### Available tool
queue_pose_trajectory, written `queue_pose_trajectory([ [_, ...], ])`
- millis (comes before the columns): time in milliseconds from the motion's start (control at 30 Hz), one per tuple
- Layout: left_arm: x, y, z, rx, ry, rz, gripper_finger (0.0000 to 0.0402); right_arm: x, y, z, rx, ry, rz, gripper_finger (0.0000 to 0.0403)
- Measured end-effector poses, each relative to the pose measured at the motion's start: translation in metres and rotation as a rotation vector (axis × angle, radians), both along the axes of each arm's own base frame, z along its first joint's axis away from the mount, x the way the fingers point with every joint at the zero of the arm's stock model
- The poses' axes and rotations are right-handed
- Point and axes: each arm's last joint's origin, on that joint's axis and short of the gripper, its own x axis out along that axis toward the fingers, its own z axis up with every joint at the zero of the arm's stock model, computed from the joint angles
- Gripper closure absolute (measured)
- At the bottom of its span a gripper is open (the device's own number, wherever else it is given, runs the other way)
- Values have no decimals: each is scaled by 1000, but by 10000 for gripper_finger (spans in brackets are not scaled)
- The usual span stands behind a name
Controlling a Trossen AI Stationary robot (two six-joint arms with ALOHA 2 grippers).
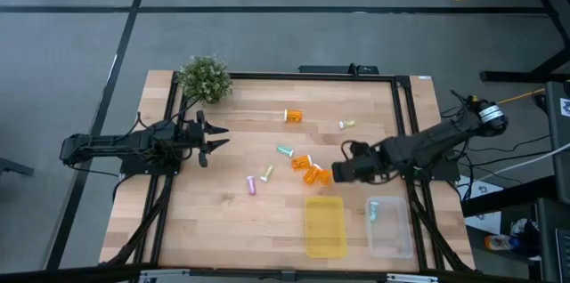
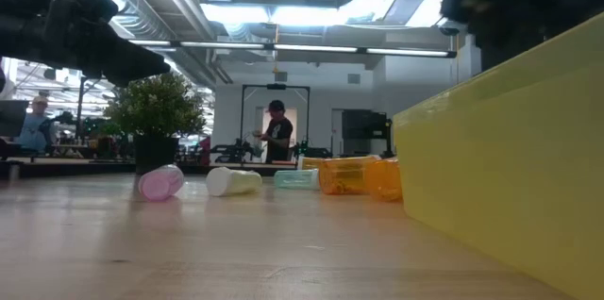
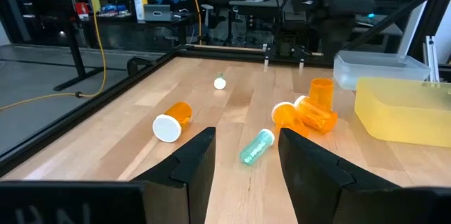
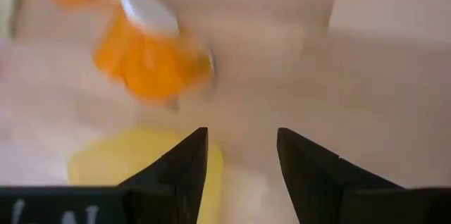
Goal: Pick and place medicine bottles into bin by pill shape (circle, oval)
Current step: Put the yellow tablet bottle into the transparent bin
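Several small medicine bottles lie on their sides on the wooden table. There is an orange cluster point(image 1: 310, 169), a lone orange one point(image 1: 293, 116), a teal one point(image 1: 285, 151), a purple one point(image 1: 252, 184), a yellow-green one point(image 1: 266, 174) and a small pale one point(image 1: 346, 124). My right gripper point(image 1: 335, 174) is open and empty just right of the orange cluster, which shows blurred past its fingers point(image 4: 151, 58). My left gripper point(image 1: 214, 138) is open and empty at the table's left, facing the teal bottle point(image 3: 256, 146).
A yellow bin point(image 1: 325, 226) and a clear bin point(image 1: 390, 228) stand near the table's front edge; the clear bin holds one teal bottle point(image 1: 373, 213). A leafy plant point(image 1: 204, 78) stands at the far left corner. A dark frame edges the table.
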Motion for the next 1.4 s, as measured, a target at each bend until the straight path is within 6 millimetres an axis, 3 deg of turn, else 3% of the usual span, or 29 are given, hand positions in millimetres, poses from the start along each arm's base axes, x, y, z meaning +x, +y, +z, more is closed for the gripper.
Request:
queue_pose_trajectory([
  [200,0,0,0,-1,0,0,253,8,-37,0,-107,-11,-39,230],
  [533,0,0,0,29,6,-1,253,14,-105,2,-233,-25,66,230],
  [733,0,0,0,30,7,1,253,6,-154,4,-312,-19,62,230],
  [867,0,0,0,30,7,1,253,-4,-179,4,-351,2,154,230],
  [1167,0,0,0,31,7,2,253,-19,-209,1,-269,-58,297,230],
  [1400,0,0,0,31,7,6,253,-10,-221,-34,-247,67,569,230],
])
